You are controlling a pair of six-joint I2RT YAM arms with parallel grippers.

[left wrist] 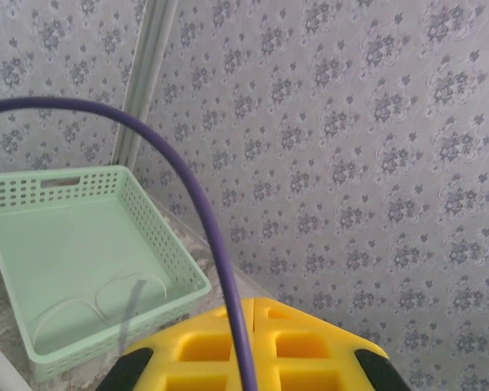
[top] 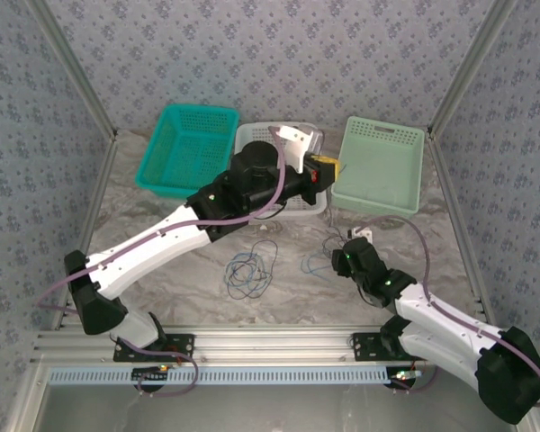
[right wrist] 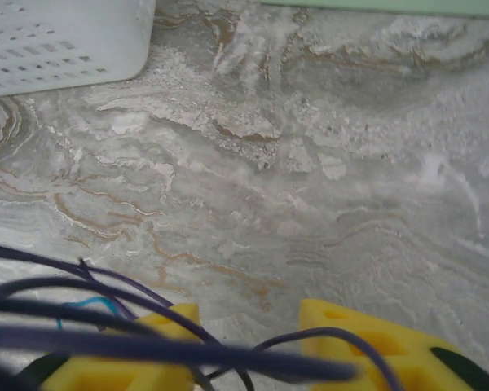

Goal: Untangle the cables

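Marbled grey-white tabletop (top: 162, 297), walled round with flower-patterned paper, carries everything. Low over it the right claw (right wrist: 248, 330) has its yellow foam pads (right wrist: 367, 334) standing apart. Thin dark purple wires (right wrist: 147, 348) run across in front of them, and one strand loops through the gap and over the right-hand pad. Whether anything is pinched cannot be told. From above, this claw (top: 337, 261) sits at a small tangle of thin dark wires (top: 317, 262) on the table. Further left and well apart lies a loose coil of thin blue and black wire (top: 249, 270). The left claw (left wrist: 248, 314) is raised, its yellow pads pressed together. A purple cord (left wrist: 187, 179) arcs in from the left and drops along their seam, though whether it is nipped there cannot be told. In the overhead view this claw (top: 328, 168) hangs over the right end of a white perforated plastic basket (top: 252, 133). A teal lattice basket (top: 187, 148) stands just left of that, and a pale green perforated tray (top: 378, 166) just right. The tray's holed rim (left wrist: 159, 224) also shows beyond the left claw's pads.
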